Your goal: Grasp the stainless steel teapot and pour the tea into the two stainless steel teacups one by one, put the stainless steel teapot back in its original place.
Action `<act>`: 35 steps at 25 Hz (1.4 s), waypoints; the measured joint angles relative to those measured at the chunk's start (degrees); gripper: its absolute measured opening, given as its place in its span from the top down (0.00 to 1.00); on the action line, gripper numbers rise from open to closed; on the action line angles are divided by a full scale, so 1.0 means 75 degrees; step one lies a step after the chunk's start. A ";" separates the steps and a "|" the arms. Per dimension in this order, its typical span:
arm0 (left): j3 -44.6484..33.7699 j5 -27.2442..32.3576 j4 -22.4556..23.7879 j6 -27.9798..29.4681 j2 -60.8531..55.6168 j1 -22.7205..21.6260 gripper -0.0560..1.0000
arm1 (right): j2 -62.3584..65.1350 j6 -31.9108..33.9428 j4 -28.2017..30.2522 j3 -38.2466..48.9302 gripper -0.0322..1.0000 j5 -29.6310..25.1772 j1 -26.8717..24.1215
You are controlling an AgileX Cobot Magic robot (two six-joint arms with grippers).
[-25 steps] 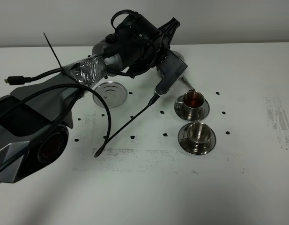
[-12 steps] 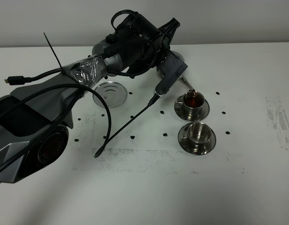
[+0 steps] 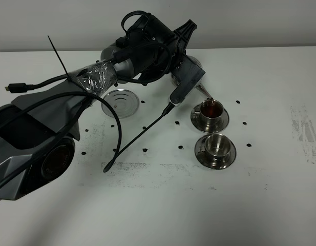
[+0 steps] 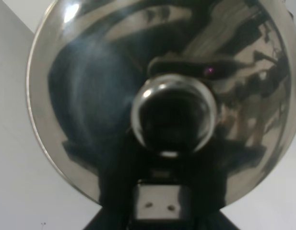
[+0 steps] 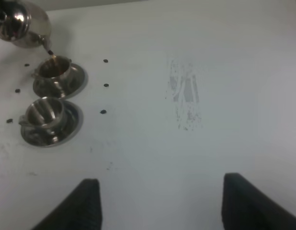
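My left gripper (image 3: 187, 77) is shut on the stainless steel teapot (image 3: 196, 63), holding it tilted with its thin spout (image 3: 205, 92) over the far teacup (image 3: 214, 108). A thin stream of reddish-brown tea (image 5: 51, 53) runs into that cup, where tea (image 3: 213, 107) shows inside. The near teacup (image 3: 215, 146) stands on its saucer with no liquid visible. In the left wrist view the teapot's domed lid and knob (image 4: 174, 117) fill the frame. The original place, a ringed steel disc (image 3: 119, 101), lies bare to the left. My right gripper (image 5: 167, 206) hangs open, far from both cups.
A black cable (image 3: 140, 134) trails from the left arm across the table toward the front. Small black dots (image 3: 245, 123) mark the white table around the cups. A scuffed grey patch (image 3: 302, 128) lies on the right side.
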State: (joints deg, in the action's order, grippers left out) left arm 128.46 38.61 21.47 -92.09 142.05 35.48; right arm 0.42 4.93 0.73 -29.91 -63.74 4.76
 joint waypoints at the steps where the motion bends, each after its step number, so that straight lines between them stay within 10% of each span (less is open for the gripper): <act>1: 0.0000 0.0000 0.0000 0.0000 0.0000 0.0000 0.77 | 0.0000 0.0000 0.0000 0.0000 0.46 0.0000 0.0000; 35: 0.0000 0.0175 -0.0260 0.0455 0.0000 0.0000 0.77 | 0.0000 0.0000 0.0000 0.0000 0.46 0.0000 0.0000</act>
State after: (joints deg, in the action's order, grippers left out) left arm 128.46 39.92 19.53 -88.69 142.05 35.48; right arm 0.42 4.93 0.73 -29.91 -63.74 4.76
